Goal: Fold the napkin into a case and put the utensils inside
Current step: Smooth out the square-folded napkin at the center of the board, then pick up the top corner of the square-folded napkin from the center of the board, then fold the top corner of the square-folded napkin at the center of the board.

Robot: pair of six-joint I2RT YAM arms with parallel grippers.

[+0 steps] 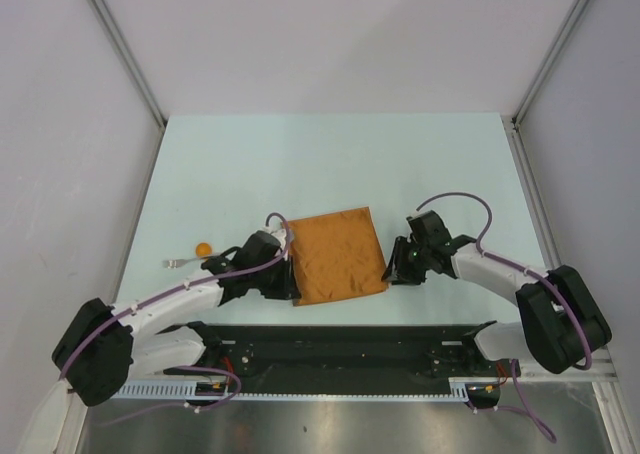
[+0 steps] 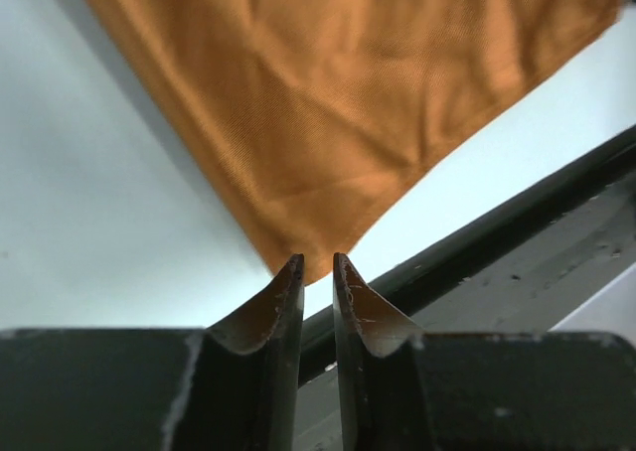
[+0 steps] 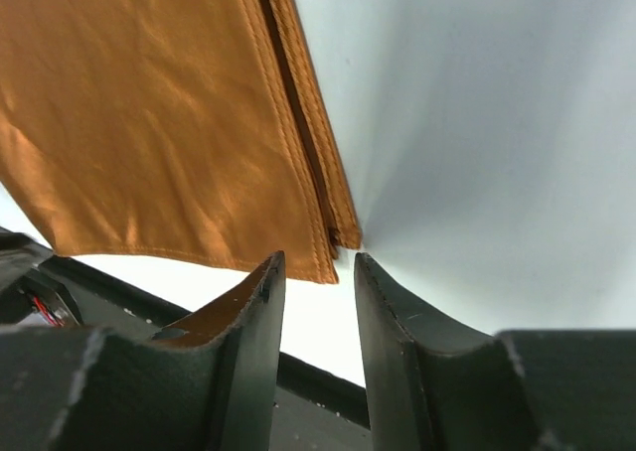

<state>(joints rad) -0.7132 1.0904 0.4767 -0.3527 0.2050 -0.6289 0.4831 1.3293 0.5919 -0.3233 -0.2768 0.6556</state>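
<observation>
Closest to the lens, the left pincer [image 2: 318, 262] is seen with its jaws a narrow slit apart and nothing between them. The near-left corner of the napkin [image 2: 338, 93] is aimed straight at that slit, just ahead of the tips. Whether cloth and tips touch cannot be told.

Over on the other side the same picture is given. The right pincer [image 3: 316, 260] is held a little wider, empty, with the napkin's near-right corner lying just beyond its fingertips. Stacked hems are shown along that right side, so the cloth is judged to be folded into layers already, though no narrow case has been made yet.

From above, the napkin is found flat on the counter [image 1: 330, 164], close to the middle of the near edge, with one pincer set low at each near corner. That pairing is not judged a joint lift: the near-right corner is to be lifted by the right pincer alone, while the left one is still empty.

The spoon [image 1: 203, 247] and the slim stick-like piece [image 1: 178, 263] are left toward the counter's left edge, well apart from the napkin. There they are kept out of the folding, within the left arm's reach for later.

A thin corner could easily be missed, or only the top layer caught.
</observation>
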